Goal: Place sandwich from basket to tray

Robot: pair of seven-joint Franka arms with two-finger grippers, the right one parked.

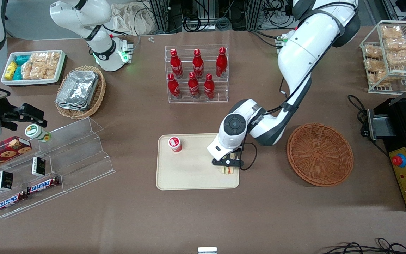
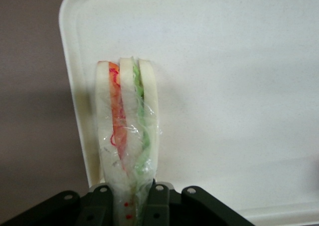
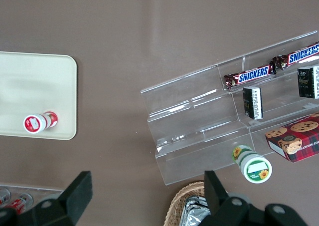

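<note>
The sandwich [image 1: 228, 170], a plastic-wrapped wedge of pale bread with orange, red and green filling, stands on edge at a corner of the beige tray [image 1: 189, 176]. In the left wrist view the sandwich [image 2: 127, 126] sits between the two black fingers [image 2: 158, 206], which press on its wrapped end, over the tray [image 2: 239, 86]. The left gripper [image 1: 228, 165] is shut on the sandwich a little above the tray. The round reddish-brown basket [image 1: 320, 153] lies empty beside the tray, toward the working arm's end of the table.
A small red-and-white cup [image 1: 175, 144] stands on the tray. A clear rack of red bottles [image 1: 196, 74] is farther from the front camera. A black control box [image 1: 405, 155] sits beside the basket. A clear stepped shelf with snacks [image 1: 48, 165] lies toward the parked arm's end.
</note>
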